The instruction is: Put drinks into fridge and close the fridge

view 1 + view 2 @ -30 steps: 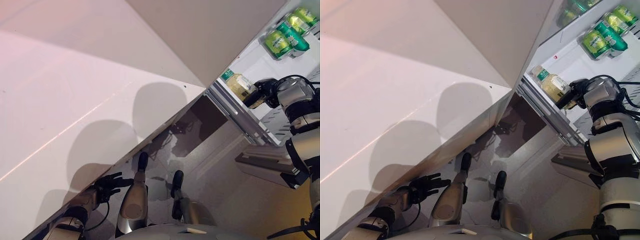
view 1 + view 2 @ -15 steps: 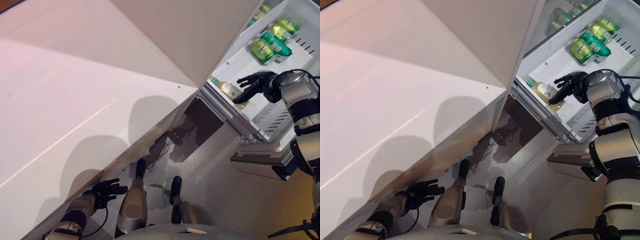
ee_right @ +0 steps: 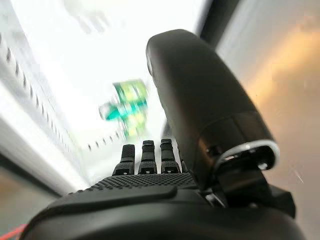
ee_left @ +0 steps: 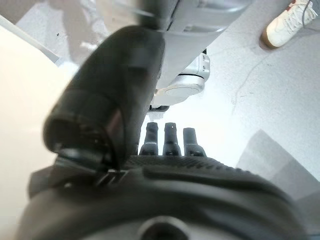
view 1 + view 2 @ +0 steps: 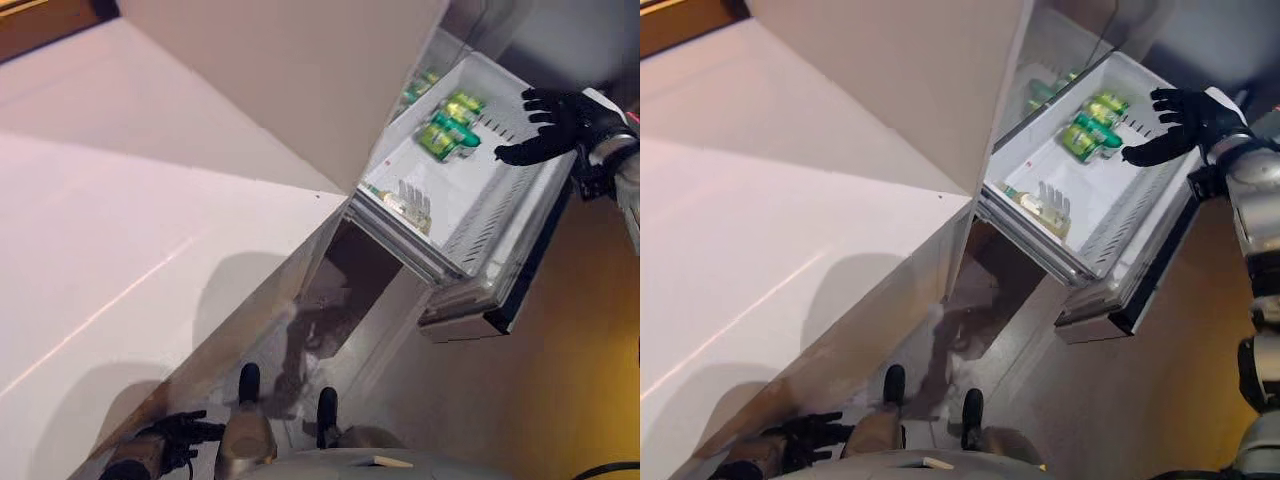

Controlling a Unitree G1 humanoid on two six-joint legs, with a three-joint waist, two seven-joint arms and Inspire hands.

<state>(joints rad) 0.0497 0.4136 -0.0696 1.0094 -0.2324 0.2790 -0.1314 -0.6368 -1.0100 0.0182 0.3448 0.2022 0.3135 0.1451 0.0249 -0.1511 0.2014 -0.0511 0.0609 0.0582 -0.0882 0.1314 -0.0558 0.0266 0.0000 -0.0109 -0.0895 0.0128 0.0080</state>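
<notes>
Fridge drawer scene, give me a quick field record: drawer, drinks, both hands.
fridge drawer: open, inside showing
green cans: in the open drawer, far end
pale bottle: in the open drawer, near end
right hand: open, fingers spread, at the drawer's outer edge, holding nothing
left hand: low by the white cabinet, fingers straight, empty

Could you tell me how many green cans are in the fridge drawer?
4 that show clearly: the cans lie side by side in the drawer, near the right hand. Others may sit blurred inside the fridge.
</notes>
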